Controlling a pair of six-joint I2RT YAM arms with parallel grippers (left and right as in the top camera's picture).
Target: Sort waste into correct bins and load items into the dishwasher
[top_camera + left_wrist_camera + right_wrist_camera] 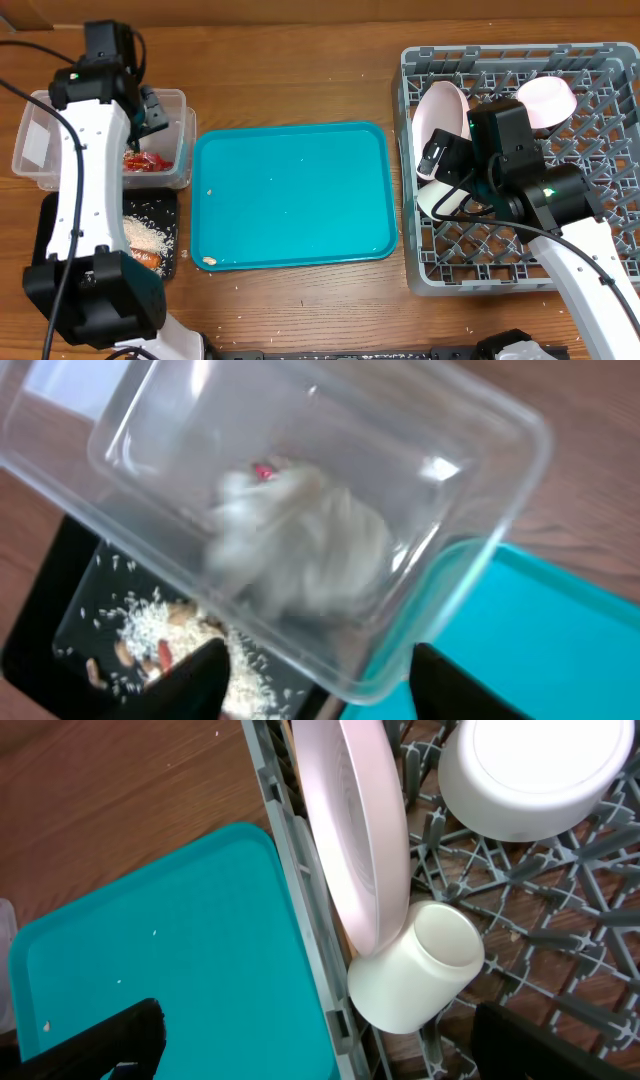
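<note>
My left gripper [152, 112] is open above the clear plastic bin [60, 140]. In the left wrist view its fingers [310, 665] straddle the bin's corner [480, 470], and a blurred white crumpled tissue [300, 545] with a red scrap lies inside. A red wrapper [146, 160] also sits in the bin. My right gripper [440, 162] is open over the left side of the grey dishwasher rack [600, 60]. A white cup [420, 970] lies on its side between its fingers [320, 1035], next to an upright pink plate [360, 830] and an upturned bowl [530, 770].
A teal tray [290, 195] with a few crumbs lies in the middle of the wooden table. A black tray [50, 225] with rice and food scraps sits in front of the clear bin, and it shows in the left wrist view [60, 610].
</note>
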